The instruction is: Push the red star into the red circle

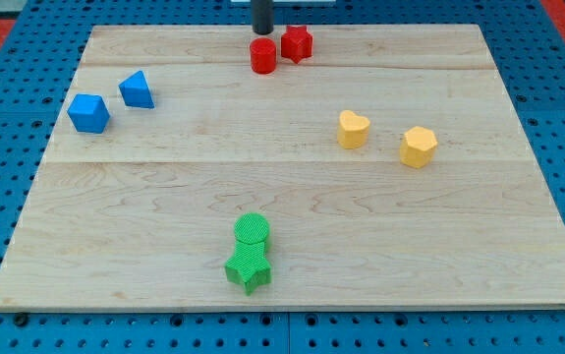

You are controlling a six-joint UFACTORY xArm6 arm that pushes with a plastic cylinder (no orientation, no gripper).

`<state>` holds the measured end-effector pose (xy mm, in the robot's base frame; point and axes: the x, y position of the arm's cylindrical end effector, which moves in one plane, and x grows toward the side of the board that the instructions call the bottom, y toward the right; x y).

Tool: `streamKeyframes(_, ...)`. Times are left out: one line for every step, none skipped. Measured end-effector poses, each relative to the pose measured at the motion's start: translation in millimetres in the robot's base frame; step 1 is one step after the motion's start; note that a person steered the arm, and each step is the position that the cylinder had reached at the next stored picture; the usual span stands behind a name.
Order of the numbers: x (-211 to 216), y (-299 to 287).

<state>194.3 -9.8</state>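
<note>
The red star (297, 43) lies near the view's top edge of the wooden board, just right of centre. The red circle (262, 56) sits immediately to its lower left, a thin gap or light contact between them; I cannot tell which. My tip (262, 30) is a dark rod coming down from the view's top. It stands just above the red circle and to the left of the red star, close to both.
A blue cube (88, 113) and a blue triangular block (137, 90) lie at the left. Two yellow blocks (353, 129) (419, 147) lie at the right. A green circle (253, 230) and green star (249, 267) touch near the bottom. The board's edge (282, 27) runs close behind the red blocks.
</note>
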Motion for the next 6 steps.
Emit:
streamKeyframes(3,97)
streamKeyframes(29,108)
streamKeyframes(54,66)
streamKeyframes(53,27)
streamKeyframes(51,79)
streamKeyframes(56,127)
